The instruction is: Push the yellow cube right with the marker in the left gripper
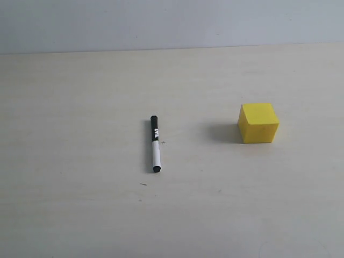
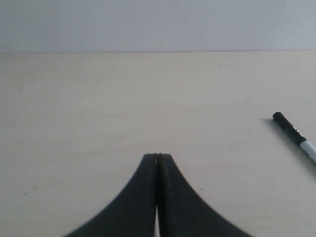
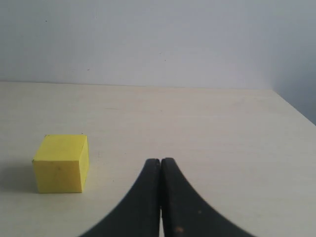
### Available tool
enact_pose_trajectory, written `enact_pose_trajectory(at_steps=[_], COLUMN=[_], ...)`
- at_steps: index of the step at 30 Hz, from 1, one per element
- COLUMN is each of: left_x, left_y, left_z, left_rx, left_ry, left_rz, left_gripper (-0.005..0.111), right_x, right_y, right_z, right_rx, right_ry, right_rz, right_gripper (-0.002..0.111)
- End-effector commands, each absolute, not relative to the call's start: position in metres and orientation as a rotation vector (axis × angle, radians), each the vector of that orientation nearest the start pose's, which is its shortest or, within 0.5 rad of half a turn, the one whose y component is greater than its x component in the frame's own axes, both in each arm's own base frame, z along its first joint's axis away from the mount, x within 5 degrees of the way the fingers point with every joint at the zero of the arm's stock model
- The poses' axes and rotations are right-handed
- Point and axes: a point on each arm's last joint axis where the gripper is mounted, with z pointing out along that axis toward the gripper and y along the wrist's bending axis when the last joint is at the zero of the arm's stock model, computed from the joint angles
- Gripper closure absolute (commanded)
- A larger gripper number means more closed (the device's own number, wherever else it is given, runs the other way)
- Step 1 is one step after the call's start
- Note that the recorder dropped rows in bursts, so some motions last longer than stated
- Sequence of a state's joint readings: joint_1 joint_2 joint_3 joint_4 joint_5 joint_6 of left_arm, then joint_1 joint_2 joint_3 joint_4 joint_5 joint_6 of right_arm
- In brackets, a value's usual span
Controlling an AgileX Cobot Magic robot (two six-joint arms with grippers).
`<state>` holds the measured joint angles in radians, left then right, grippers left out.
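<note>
The marker (image 1: 155, 143), half black and half white, lies flat on the pale table left of centre; its black end also shows in the left wrist view as the marker (image 2: 294, 134). The yellow cube (image 1: 258, 123) sits to its right, well apart from it, and appears in the right wrist view as the yellow cube (image 3: 61, 163). My left gripper (image 2: 158, 156) is shut with nothing between its fingers, off to one side of the marker. My right gripper (image 3: 161, 160) is shut and empty, beside the cube without touching it. Neither gripper appears in the exterior view.
The pale wooden table (image 1: 80, 204) runs back to a plain grey wall. Its side edge (image 3: 294, 108) shows in the right wrist view, beyond the right gripper.
</note>
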<state>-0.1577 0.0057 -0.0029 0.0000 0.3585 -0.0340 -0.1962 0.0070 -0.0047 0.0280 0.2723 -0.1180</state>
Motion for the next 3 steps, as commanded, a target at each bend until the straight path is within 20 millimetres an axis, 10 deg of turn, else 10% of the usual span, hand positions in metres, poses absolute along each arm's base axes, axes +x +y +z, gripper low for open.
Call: enact_pose_trajectory(at_steps=[1, 3], left_x=[0.0526, 0.0526], left_y=[-0.0087, -0.0087], left_z=[0.1814, 0.1814], left_rx=[0.121, 0.121], left_ry=[1.835, 1.835], left_rz=[-0.138, -0.138], left_gripper=[0.107, 0.107], right_x=[0.054, 0.054], right_y=[-0.0104, -0.0104], right_z=[0.189, 0.189], right_rx=[0.089, 0.089], right_ry=[1.753, 1.753], right_rz=[-0.211, -0.211], right_gripper=[0.108, 0.108])
